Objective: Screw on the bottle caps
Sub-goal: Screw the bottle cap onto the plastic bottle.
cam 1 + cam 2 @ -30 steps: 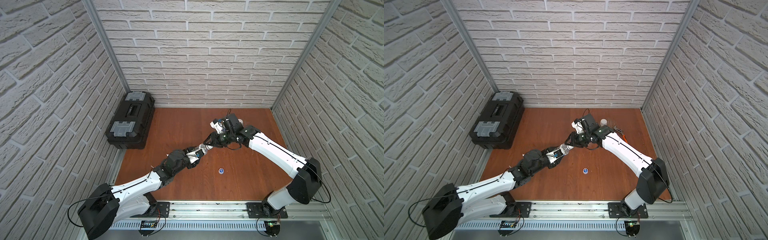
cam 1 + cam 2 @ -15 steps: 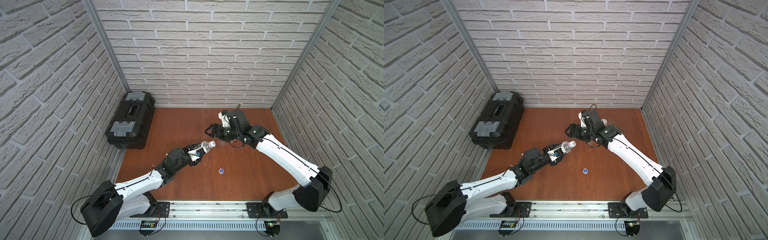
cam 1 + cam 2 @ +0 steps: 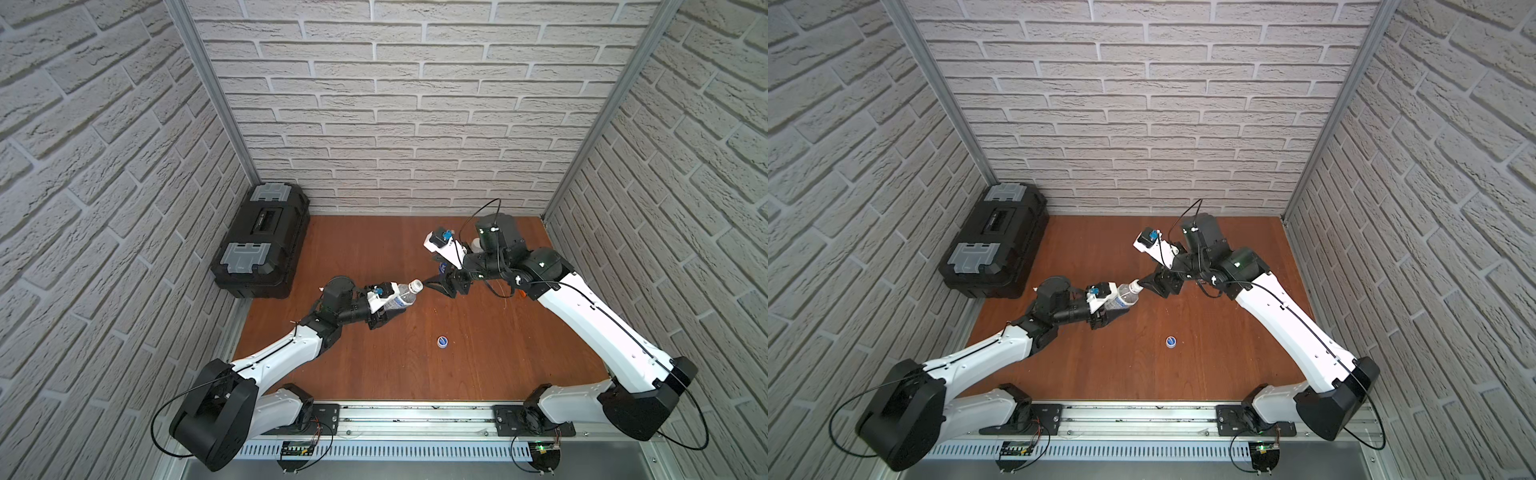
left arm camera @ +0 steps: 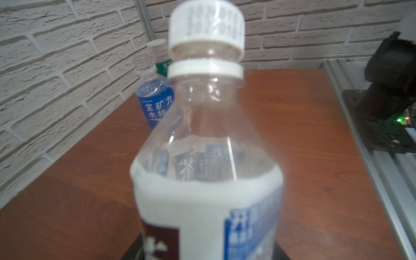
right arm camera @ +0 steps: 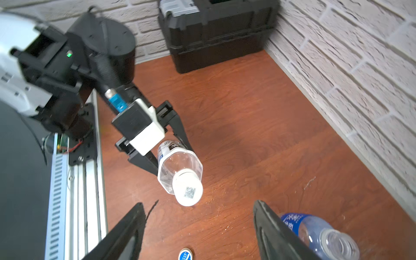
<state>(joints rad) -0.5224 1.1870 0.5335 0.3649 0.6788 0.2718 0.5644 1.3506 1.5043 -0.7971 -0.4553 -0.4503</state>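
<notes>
Plainly, the white-labelled bottle (image 3: 397, 300) hangs in the air near the middle of both top views. It is tilted with its neck toward the right of the frame, and the left gripper (image 3: 386, 318) has its fingers pinching the lower body. The small white cap (image 5: 188, 191) sits on the neck, but the left wrist view shows a gap above the collar ring, so it looks only partly turned down. The right gripper (image 3: 437, 286) faces the cap with its fingers spread and empty, just short of it.

The bottle looks empty, so it is probably light. Its thin clear wall would dent under a hard squeeze and could twist inside the left fingers. The cap is small, stiff and smooth-topped, so its side wall is the place to take hold.

Below, the blue cap (image 3: 443, 341) lies on bare tabletop (image 3: 374, 374), well apart from everything. The blue-labelled bottle (image 5: 315, 231), uncapped, stands just beside one right finger and could be knocked over. The green-necked bottle (image 4: 161, 63) stands behind it, with the wider white cap (image 4: 158, 45) on top. The black toolbox (image 3: 264, 245) at left is well clear.
</notes>
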